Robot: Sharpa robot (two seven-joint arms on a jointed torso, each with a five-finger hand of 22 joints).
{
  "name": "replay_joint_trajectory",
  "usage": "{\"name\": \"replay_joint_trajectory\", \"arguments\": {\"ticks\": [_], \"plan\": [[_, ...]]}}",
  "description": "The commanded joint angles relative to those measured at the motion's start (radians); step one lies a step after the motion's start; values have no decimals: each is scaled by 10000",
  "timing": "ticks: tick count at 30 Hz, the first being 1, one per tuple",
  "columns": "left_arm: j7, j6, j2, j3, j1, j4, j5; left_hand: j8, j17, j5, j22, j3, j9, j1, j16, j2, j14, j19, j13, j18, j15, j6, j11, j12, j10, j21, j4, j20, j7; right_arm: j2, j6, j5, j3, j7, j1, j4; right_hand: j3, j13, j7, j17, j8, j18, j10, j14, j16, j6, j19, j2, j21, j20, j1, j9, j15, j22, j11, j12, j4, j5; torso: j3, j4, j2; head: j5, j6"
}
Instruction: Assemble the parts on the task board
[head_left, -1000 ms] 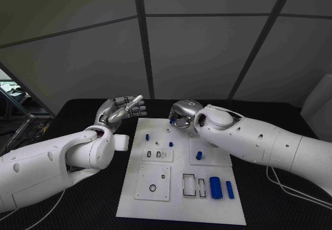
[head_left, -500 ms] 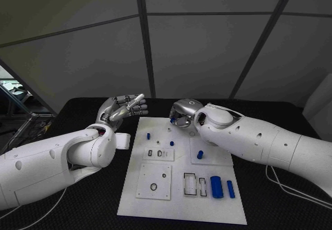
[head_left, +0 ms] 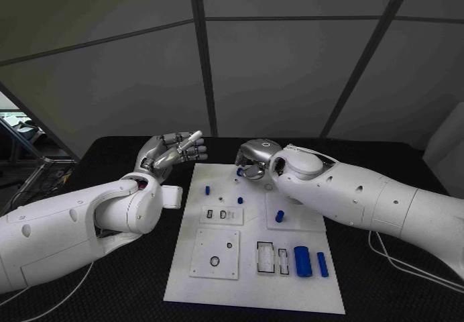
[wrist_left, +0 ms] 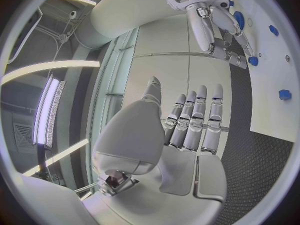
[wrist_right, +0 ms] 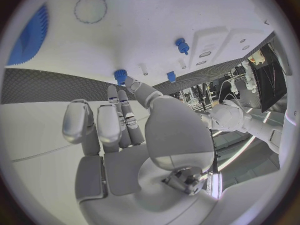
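board point(head_left: 253, 295) white, mid-table, near edge closest | two blue bars point(head_left: 310, 262) lying near its right corner | blue pegs point(head_left: 206, 191) standing farther up | left hand point(head_left: 172, 151) raised off board's far-left, fingers spread, holding nothing | right hand point(head_left: 253, 161) at far edge, fingertips opening at blue peg point(wrist_right: 120, 76)

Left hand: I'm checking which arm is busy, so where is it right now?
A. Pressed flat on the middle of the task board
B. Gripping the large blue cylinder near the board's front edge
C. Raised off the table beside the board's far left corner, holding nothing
C: the left hand is lifted beside the far left corner of the task board, its fingers straight with nothing between them.
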Motion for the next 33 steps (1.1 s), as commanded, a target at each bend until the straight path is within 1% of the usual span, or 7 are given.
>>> {"name": "replay_joint_trajectory", "arguments": {"ticks": [1,14,18,21,25,28,33], "plan": [[-27,171,5,12,20,4,-37,-67,11,-55,-17,4,-11,15,-69,105,20,-83,-7,558,56,-101,10,-69,-56,9,-74,6,271,16,86,-100,6,-103,27,-11,6,3,-2,-183,-31,154,-248,-32,-87,-259,-136,-154,-99,46,32,6,91,-186,38,-5,94,-59,1,6,1,-11,-30],[-47,188,-57,10,21,-22,-36,-74,10,-55,-18,2,-12,27,-85,107,11,-88,-8,557,60,-113,14,-81,-68,9,-91,8,273,-804,-682,-24,11,-146,24,981,-71,49,-60,-367,84,180,-472,-46,-179,-808,-165,-381,-215,48,183,72,70,-331,7,313,373,25,16,-7,-24,4,40],[-50,241,-82,9,20,-47,-36,-54,16,-55,-20,-3,-2,47,-101,122,24,-95,2,559,53,-77,-5,-70,-21,11,-125,8,242,-1780,-951,631,90,-166,23,1908,-24,130,-28,73,223,82,193,84,77,-436,210,-476,-5,10,110,131,19,137,-73,713,575,153,13,-38,-47,-33,95],[-48,304,-77,8,20,-74,-36,8,40,-55,-22,-27,20,73,-129,178,103,-94,14,573,7,94,-89,-21,186,31,-210,-11,131,-2519,-1016,1343,210,-336,23,2570,-432,519,-159,417,91,-18,1560,165,275,-650,595,-906,222,-106,-132,76,-165,638,-333,1481,799,311,24,-68,-61,-22,118],[-52,357,-44,7,18,-127,-37,35,61,-54,-20,-55,24,83,-151,224,179,-76,13,577,-26,221,-138,-13,330,56,-277,-31,75,-3273,-865,2111,283,-626,23,3157,-1932,1878,-440,985,208,-153,2430,275,595,-1033,1104,-1322,511,-461,146,107,-496,1272,-658,3103,1461,528,42,-114,-81,-22,133],[-54,377,-10,6,17,-158,-37,38,64,-54,-19,-59,25,83,-154,231,191,-72,13,578,-30,238,-143,-13,350,61,-286,-34,71,-3645,-681,2482,307,-819,24,3341,-3060,4721,-418,2124,504,-238,1828,433,1145,-1246,1394,-1114,672,-503,790,173,-453,1658,-652,5867,2494,675,38,-145,-109,-33,143],[-59,396,30,5,15,-190,-37,38,66,-54,-19,-60,25,86,-155,234,197,-69,12,578,-32,245,-145,-13,358,63,-291,-36,70,-3878,-396,2774,318,-1041,23,3268,-3567,9129,-314,3374,899,-338,2100,593,1682,-1583,1732,-1353,876,-348,1411,205,-297,2151,-528,9928,3735,817,55,-147,-136,-30,173]]}}
